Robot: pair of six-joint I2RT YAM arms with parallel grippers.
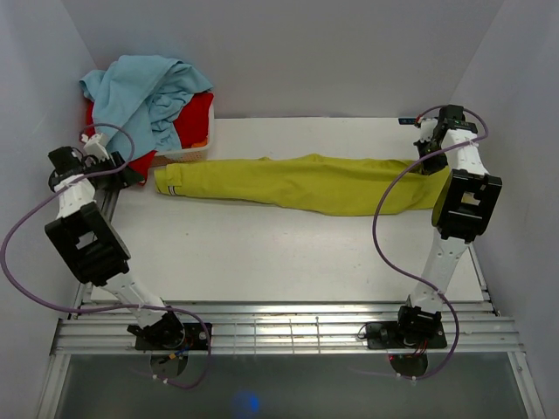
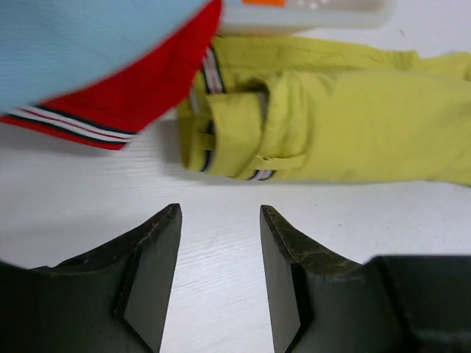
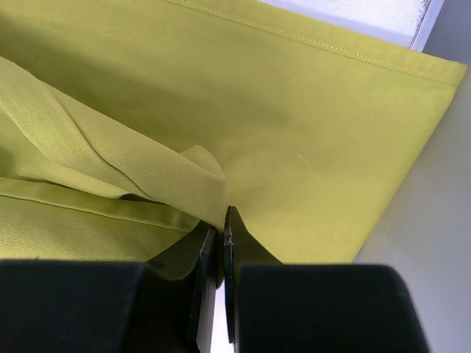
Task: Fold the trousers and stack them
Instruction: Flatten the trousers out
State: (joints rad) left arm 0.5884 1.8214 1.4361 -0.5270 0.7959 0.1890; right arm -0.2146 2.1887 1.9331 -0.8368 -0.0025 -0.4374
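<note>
One trousers (image 1: 306,183) laid lengthwise across frame centre, waistband at left. Right gripper (image 3: 223,220) pinches a cloth fold at the leg end. Left gripper (image 2: 218,213) spread, empty, near the waistband. Upper left: one blue garment (image 1: 140,92), one red garment (image 1: 194,122).

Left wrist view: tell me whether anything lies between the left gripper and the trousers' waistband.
Nothing visible does. Only bare table lies between the open left gripper and the trousers; the red garment hangs off to one side of that line.

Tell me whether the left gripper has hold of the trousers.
No: the left gripper is open over the table, short of the trousers.
</note>
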